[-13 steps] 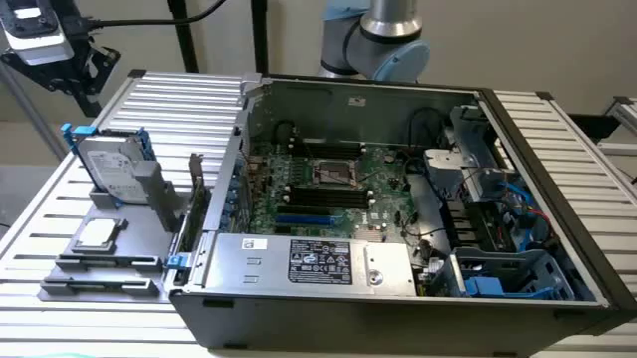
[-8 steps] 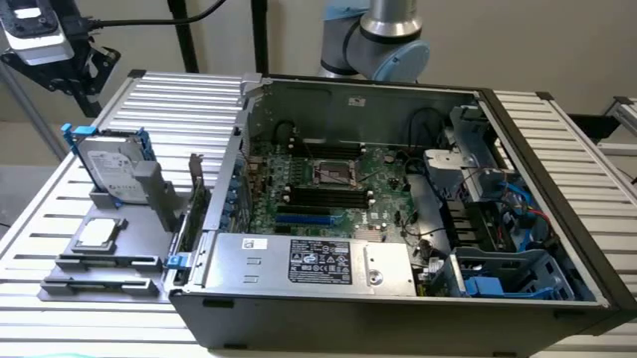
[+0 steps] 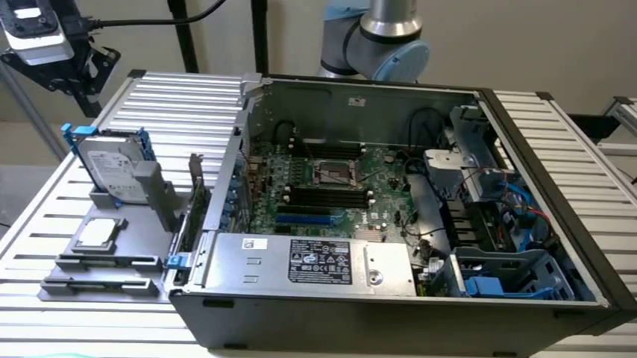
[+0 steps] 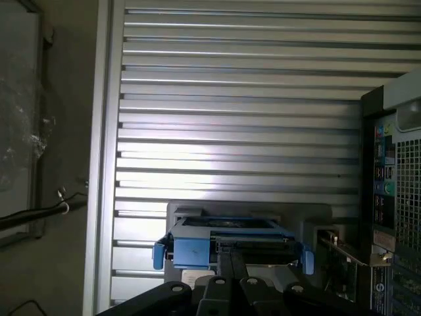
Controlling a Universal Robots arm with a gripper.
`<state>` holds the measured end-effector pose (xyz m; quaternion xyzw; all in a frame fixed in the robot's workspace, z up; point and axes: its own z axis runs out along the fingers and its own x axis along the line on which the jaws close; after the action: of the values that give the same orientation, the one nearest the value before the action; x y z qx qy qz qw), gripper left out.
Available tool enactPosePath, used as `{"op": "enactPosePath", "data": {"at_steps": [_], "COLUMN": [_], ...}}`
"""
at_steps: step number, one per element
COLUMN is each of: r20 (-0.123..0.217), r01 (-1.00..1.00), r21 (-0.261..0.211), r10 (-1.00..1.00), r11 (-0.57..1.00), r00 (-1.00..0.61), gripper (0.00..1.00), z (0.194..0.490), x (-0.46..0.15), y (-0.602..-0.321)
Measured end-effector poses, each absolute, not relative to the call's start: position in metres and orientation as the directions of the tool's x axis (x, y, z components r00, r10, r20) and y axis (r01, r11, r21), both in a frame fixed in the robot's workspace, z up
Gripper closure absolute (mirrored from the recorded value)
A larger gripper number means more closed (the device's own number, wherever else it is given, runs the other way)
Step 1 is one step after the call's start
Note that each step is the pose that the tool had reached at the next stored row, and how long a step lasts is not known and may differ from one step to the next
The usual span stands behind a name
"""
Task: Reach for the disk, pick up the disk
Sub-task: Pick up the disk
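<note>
The disk (image 3: 112, 168) stands on edge in a grey holder (image 3: 149, 195) at the exterior view's left, its white label facing the near side and its blue bracket (image 3: 70, 138) sticking out at both upper corners. The gripper (image 4: 230, 266) hangs above it, out over the far left part of the slatted table (image 3: 184, 97). Its dark fingers (image 4: 223, 280) are pressed together with no gap between them, and they hold nothing. In the exterior view there is clear air between them and the disk's upper edge, so they are apart. In the wrist view the fingers line up over the middle of the disk's long top edge. Just on the near side of the holder, a small square silver chip (image 3: 97, 233) lies flat on a grey tray (image 3: 110, 261). To the right, a narrow card (image 3: 196, 195) stands upright between the holder and the wall of the open computer case (image 3: 398, 306), so that side is tight. Left of and beyond the disk lies bare table.
</note>
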<state>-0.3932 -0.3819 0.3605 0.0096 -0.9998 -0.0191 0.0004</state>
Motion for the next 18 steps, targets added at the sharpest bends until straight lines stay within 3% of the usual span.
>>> {"op": "enactPosePath", "data": {"at_steps": [18], "r20": [0.001], "r01": [-0.035], "r21": [0.038], "r10": [-0.035], "r11": [0.999], "r00": [-0.999], "gripper": [0.89], "z": [0.361], "x": [-0.419], "y": [-0.381]}}
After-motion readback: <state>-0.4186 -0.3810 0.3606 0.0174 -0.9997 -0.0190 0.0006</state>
